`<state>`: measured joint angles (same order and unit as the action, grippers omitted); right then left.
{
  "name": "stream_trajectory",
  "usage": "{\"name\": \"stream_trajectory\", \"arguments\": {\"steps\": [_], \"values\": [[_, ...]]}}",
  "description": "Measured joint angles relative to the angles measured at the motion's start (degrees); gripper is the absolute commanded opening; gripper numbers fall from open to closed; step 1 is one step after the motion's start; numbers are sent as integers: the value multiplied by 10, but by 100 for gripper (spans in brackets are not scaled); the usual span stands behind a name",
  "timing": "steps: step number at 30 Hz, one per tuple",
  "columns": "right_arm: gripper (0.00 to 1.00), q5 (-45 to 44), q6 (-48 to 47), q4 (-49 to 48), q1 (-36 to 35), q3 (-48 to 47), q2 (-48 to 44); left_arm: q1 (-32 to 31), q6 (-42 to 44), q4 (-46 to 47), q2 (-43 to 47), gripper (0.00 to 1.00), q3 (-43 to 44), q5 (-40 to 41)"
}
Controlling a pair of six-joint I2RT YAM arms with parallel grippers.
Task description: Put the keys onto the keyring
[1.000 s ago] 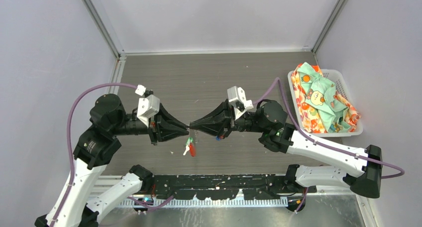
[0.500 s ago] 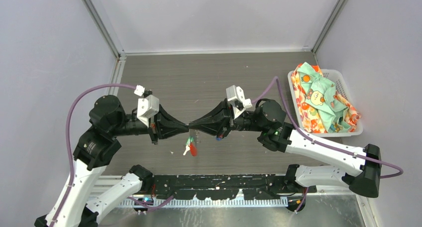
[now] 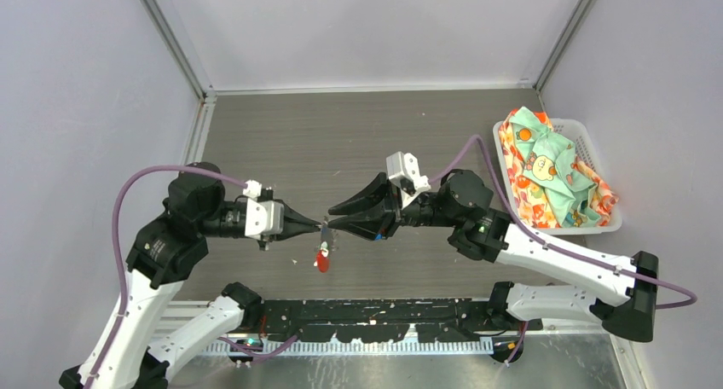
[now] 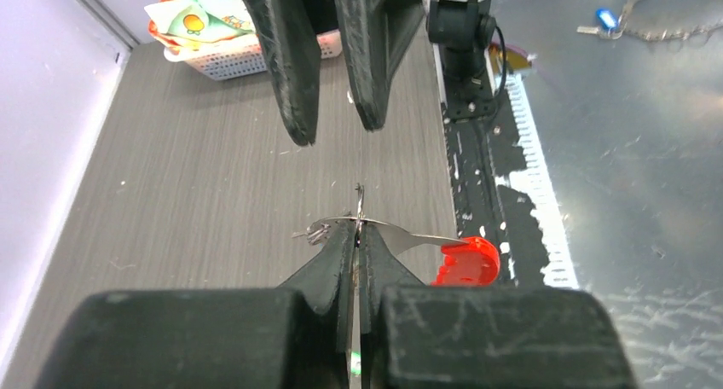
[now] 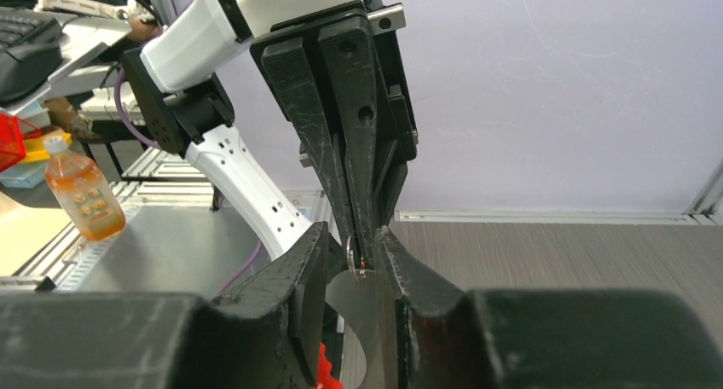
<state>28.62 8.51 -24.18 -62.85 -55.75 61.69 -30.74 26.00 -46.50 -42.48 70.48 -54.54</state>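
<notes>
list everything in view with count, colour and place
keyring: 1, silvery with a red piece hanging, in the air over the table's near middle
key: 1, blue head, on the metal plate, seen from the left wrist
chain: 1, silvery, beside that key
basket: 1, white, table's right edge
cloth: 1 bundle, green and orange print, in the basket
bottle: 1, orange drink, off the table in the background
table: 1, grey wood grain
metal plate: 1, silver, by the arm bases
left gripper: 1, black, jaws shut on the keyring
right gripper: 1, black, jaws open just short of the keyring's end
</notes>
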Motion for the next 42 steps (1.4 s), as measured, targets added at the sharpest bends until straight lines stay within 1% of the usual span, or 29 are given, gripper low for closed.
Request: {"name": "stream_trajectory", "arguments": {"steps": [6,13,17,22,27,31,42], "values": [[35,0,-59,88,0,-26,-17,0,121,-47,-1,0,3,-3],[36,0,-123,163,0,-52,-22,0,241,-61,7,0,8,7],[35,-7,-154,196,0,-62,-19,0,324,-63,27,0,-1,17],[35,-16,-179,215,0,-66,-12,0,428,-85,42,0,-8,22],[35,-18,-196,228,0,-67,-1,0,481,-104,46,0,-18,25],[34,-20,-210,235,-3,-73,9,0,506,-112,52,0,-23,24],[30,-8,-223,246,-12,-78,11,0,544,-116,64,0,-28,-2]]}}
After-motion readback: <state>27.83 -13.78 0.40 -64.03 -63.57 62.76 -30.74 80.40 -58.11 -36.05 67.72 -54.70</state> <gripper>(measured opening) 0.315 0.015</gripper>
